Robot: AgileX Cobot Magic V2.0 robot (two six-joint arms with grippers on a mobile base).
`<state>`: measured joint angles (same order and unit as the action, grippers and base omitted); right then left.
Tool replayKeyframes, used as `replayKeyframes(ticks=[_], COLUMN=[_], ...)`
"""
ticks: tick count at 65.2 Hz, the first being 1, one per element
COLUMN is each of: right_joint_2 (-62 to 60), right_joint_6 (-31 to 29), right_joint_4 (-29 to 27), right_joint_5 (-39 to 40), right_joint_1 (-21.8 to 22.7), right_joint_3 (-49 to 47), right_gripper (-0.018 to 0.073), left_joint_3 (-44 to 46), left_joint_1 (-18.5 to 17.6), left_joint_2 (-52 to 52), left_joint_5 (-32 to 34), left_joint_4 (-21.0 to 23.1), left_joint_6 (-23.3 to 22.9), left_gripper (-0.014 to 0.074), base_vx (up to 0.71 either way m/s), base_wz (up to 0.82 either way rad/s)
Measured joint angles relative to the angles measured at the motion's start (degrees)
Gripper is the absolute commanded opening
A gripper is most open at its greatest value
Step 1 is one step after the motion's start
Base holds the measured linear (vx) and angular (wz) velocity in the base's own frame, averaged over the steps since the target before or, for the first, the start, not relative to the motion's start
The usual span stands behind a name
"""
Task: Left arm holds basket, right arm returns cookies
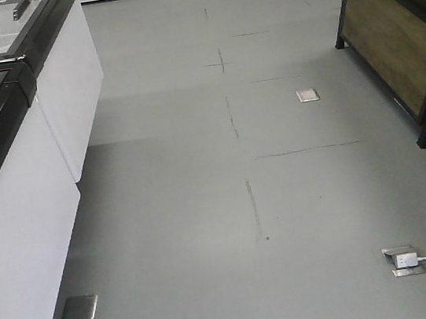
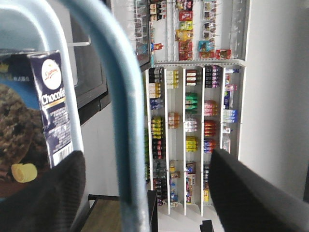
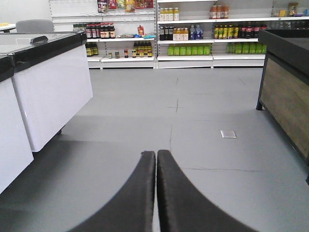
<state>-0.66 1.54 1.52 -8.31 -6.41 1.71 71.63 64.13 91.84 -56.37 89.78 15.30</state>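
Observation:
In the left wrist view, the basket's light blue handle (image 2: 118, 106) runs top to bottom between the two black fingers of my left gripper (image 2: 145, 154). The jaws stand wide apart, so the gripper is open and neither finger presses on the handle. Behind a second pale blue bar, at the left edge, the dark navy cookies carton (image 2: 50, 111) stands upright with its round logo and barcode showing. In the right wrist view, my right gripper (image 3: 156, 153) is shut with nothing between its fingers, above bare grey floor. Neither arm shows in the front view.
White chest freezers (image 1: 22, 210) with black rims line the left side. A wooden display stand (image 1: 398, 38) is on the right. Stocked drink shelves (image 3: 186, 36) close the far end. A floor socket with a white cable (image 1: 406, 259) lies at the lower right.

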Motion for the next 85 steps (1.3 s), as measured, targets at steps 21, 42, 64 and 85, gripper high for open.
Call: replayKeyframes(ticks=[21,42,64,85], right_joint_2=[0.0,0.0,0.0,0.0], right_joint_6=[0.0,0.0,0.0,0.0], right_joint_4=[0.0,0.0,0.0,0.0], right_joint_5=[0.0,0.0,0.0,0.0], right_joint_1=[0.0,0.0,0.0,0.0], right_joint_3=[0.0,0.0,0.0,0.0], right_gripper=[-0.0008,-0.0008,-0.0008,-0.0008], left_joint_3=[0.0,3.9,18.8,20.2], left_joint_1=[0.1,-1.9,-20.2,-44.6], left_joint_2=[0.1,0.4,0.6,6.5], left_joint_5=[-1.2,-3.0,0.1,0.9], left_joint_4=[2.8,3.5,3.7,-2.8], left_joint_6=[2.5,6.9,6.8,5.8], left_gripper=[0.0081,-0.0008,-0.0008,-0.0008], base_vx=[0.0,0.0,0.0,0.0], base_wz=[0.0,0.0,0.0,0.0])
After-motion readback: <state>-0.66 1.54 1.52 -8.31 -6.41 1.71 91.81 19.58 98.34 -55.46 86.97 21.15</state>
